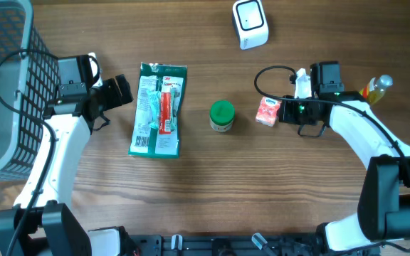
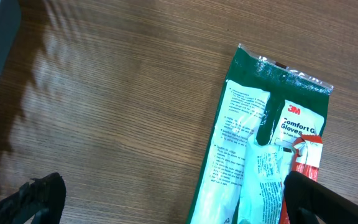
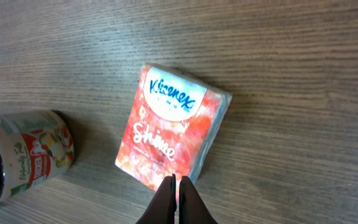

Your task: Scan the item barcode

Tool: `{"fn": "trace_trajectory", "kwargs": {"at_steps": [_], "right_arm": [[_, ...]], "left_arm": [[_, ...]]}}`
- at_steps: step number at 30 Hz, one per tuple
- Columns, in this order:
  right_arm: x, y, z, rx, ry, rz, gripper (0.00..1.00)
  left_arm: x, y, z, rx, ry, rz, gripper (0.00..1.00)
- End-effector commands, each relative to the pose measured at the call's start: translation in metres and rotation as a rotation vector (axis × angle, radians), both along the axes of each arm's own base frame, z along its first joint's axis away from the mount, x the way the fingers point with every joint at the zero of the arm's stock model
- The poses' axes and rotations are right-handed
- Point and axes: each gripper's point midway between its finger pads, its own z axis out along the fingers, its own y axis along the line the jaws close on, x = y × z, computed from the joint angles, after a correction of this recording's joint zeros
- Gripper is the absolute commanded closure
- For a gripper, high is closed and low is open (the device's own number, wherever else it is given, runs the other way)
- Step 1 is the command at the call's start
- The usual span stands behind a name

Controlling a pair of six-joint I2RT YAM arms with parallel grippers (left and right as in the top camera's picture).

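On the counter [image 1: 212,178], the left fingers [image 1: 122,92] are spread wide and empty, just left of the gloves pack [image 1: 159,110]. Right of the green-lidded jar [image 1: 221,116] the tissue pack [image 1: 267,112] lies flat. The right fingers [image 3: 176,200] are clenched together, empty, with their tips at its right edge; I cannot tell whether they touch it. The scanner [image 1: 250,23] stands well apart.

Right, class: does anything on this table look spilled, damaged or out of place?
Nothing stands out. The gloves pack, green-lidded jar and tissue pack sit intact, with no spills; the tissue pack is merely slightly skewed.
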Motion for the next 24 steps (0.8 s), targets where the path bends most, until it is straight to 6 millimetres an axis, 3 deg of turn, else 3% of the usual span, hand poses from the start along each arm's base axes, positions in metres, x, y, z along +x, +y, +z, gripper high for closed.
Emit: {"fn": "trace_trajectory", "kwargs": {"at_steps": [1, 3, 4, 15, 20, 24], "right_arm": [[0.0, -0.002, -0.008, 0.0, 0.028, -0.051, 0.79], [0.004, -0.003, -0.009, 0.017, 0.042, -0.121, 0.67], [0.005, -0.003, -0.009, 0.024, 0.044, -0.14, 0.66], [0.005, -0.003, -0.049, 0.038, 0.144, -0.213, 0.66], [0.005, -0.002, -0.053, 0.04, 0.153, -0.213, 0.67], [0.005, -0.002, -0.054, 0.044, 0.159, -0.229, 0.74]], "left_arm": [[0.002, 0.0, 0.003, -0.002, -0.011, -0.016, 0.0], [0.002, 0.0, 0.003, -0.001, -0.011, -0.016, 0.0], [0.002, 0.0, 0.003, -0.002, -0.011, -0.016, 0.0], [0.002, 0.0, 0.003, -0.002, -0.011, -0.016, 0.0], [0.002, 0.0, 0.003, -0.002, -0.011, -0.016, 0.0], [0.002, 0.0, 0.003, -0.002, -0.011, -0.016, 0.0]]}}
